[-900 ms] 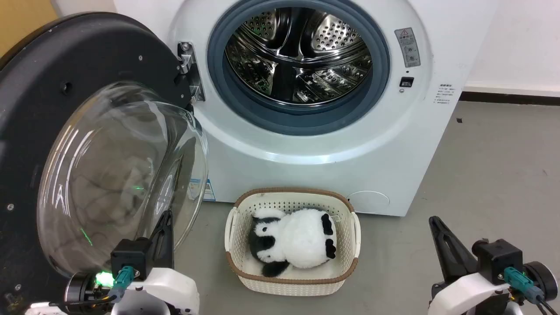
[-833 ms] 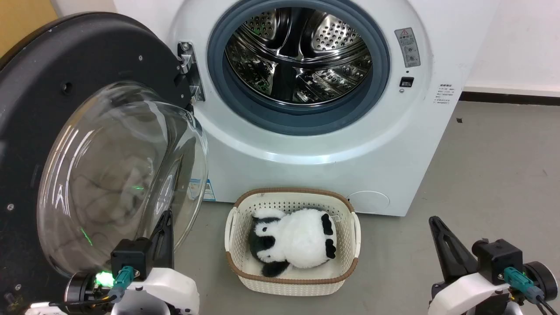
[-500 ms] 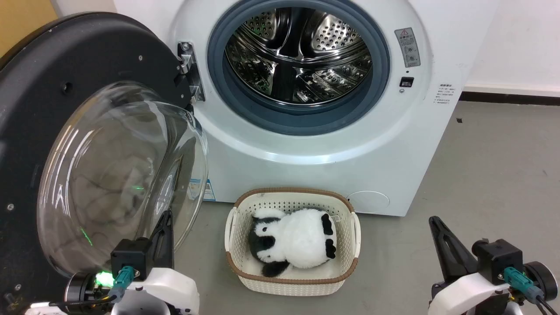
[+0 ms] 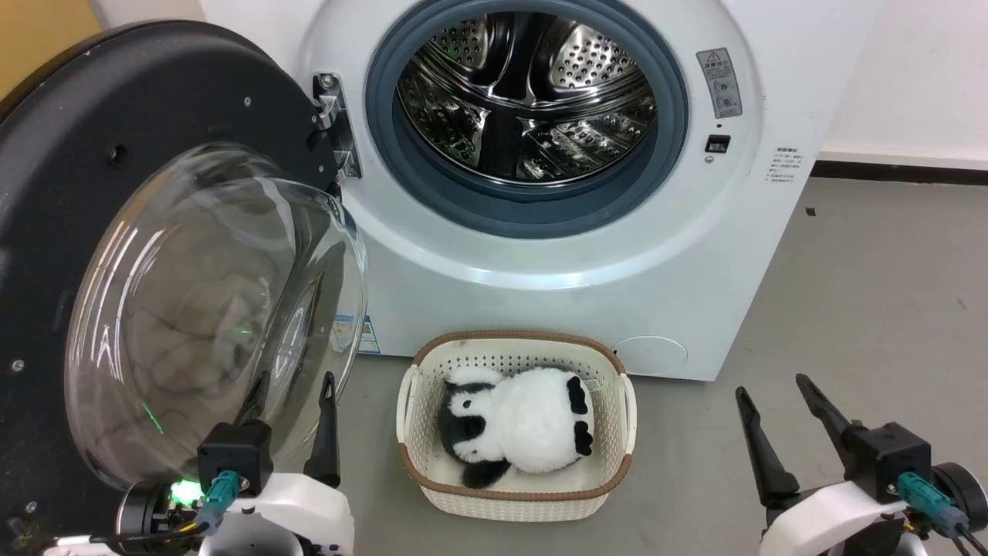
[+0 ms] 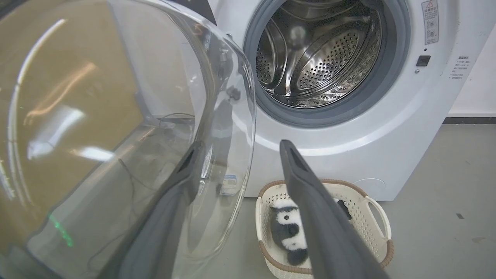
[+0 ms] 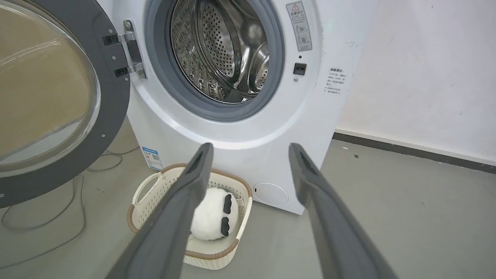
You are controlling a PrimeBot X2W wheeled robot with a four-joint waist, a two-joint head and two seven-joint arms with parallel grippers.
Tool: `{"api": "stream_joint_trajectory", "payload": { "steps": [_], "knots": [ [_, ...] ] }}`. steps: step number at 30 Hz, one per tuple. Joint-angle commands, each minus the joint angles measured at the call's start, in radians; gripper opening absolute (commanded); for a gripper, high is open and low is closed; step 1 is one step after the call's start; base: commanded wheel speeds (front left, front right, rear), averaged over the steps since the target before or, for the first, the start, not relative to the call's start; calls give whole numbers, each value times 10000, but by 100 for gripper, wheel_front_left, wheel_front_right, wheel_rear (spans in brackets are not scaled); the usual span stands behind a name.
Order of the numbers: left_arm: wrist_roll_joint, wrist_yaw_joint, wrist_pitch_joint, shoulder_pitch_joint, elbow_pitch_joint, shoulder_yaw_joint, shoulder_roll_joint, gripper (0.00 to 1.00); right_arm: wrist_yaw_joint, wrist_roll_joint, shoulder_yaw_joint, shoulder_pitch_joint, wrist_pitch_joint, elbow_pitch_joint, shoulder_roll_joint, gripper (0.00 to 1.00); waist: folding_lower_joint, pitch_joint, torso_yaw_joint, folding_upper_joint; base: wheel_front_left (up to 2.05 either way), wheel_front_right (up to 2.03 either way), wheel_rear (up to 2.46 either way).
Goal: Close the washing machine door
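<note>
Three cameras face the washing machine (image 4: 540,262).
Head looks down; wrists look ahead from lower; all share the drum (image 4: 525,100) and basket (image 4: 513,338).

You see a black door (image 4: 154,93), white washing machine (image 4: 540,309), hole-dotted silver drum (image 4: 532,85), cream basket (image 4: 423,401), and black-and-white toy (image 4: 532,423), perhaps a panda.

Grey floor, white wall.
A smooth grey floor (image 4: 872,293) is met by a white wall (image 4: 911,69) along a dark skirting strip (image 4: 903,171); a tan panel (image 4: 46,38) is seen past its left edge, a thin cable (image 6: 82,217) laid on it.
</note>
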Motion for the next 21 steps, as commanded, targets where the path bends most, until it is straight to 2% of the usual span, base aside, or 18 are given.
{"api": "stream_joint_trajectory", "payload": {
  "steps": [1, 4, 5, 6, 7, 14, 21],
  "knots": [
    [-58, 89, -101, -21, 4, -28, 0, 100, 1, 80, -60, -33, -97, 23, 3, 100, -1, 5, 0, 0, 0, 0, 0],
    [-64, 165, -164, -38, 5, -72, -1, 100, 1, 153, -122, -46, -160, 28, 4, 100, -1, 18, 7, 0, 0, 0, 0],
    [-67, 185, -184, -48, 7, -87, -1, 85, 1, 177, -144, -50, -180, 29, 4, 100, -1, 24, 13, 0, 0, 0, 0],
    [-66, 200, -205, -62, 8, -102, -1, 23, 1, 201, -167, -55, -201, 31, 4, 100, -1, 29, 20, 0, 0, 0, 0],
    [-70, 207, -226, -79, 13, -118, -1, 0, 1, 225, -187, -60, -222, 31, 5, 100, -1, 36, 29, 0, 0, 0, 0],
    [-95, 147, -372, -418, -170, -195, 8, 0, 1, 385, -351, -112, -368, 27, 7, 100, -1, 107, 184, 0, 0, 0, 0],
    [-210, -115, -519, -1047, -661, -195, 16, 0, 2, 547, -514, -175, -514, 20, 9, 100, -1, 209, 493, 0, 0, 0, 0]
  ]
}}
